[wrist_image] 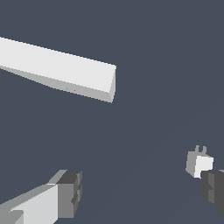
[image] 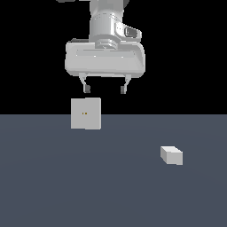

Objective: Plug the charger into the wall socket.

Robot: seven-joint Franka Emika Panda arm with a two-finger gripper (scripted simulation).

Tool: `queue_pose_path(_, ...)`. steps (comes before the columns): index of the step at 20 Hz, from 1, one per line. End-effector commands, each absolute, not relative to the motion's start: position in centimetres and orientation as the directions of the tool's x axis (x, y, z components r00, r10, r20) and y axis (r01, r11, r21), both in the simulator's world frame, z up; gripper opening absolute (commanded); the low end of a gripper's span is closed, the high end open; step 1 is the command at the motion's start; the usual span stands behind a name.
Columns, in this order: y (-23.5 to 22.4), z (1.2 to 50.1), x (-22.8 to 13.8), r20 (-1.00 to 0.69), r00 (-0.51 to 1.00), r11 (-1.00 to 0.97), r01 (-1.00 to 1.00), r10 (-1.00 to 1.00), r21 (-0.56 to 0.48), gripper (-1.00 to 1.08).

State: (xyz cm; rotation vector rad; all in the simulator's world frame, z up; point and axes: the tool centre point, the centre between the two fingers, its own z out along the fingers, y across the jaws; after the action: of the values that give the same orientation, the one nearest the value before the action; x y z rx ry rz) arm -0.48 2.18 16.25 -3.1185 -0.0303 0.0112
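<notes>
Hanging high above the desk [image: 53, 186], the pincer [image: 105, 90] has its fingers spread wide and holds nothing. The wall socket [image: 85, 113], an upright flat off-white square with two tiny orange dots on its face, stands just below the pincer. The charger [image: 171, 155], a small plain off-white block, lies well apart from both, toward the exterior view's right; the wrist view shows two short prongs [wrist_image: 200, 150] on it. The desk is smooth, matte slate-grey.
</notes>
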Motion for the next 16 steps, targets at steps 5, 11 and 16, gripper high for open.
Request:
queue_pose_path(5, 2.0, 16.2, -0.6, -0.002, 1.0, -1.0, 0.018, 0.018, -0.022, 1.0)
queue_pose_path(11, 1.2, 15.7, -1.0, 0.023, 1.0, -1.0, 0.012, 0.011, -0.019, 1.0)
queue_pose_path(16, 0.0, 14.9, -1.5, 0.061, 0.998, -1.0, 0.002, 0.001, -0.015, 1.0)
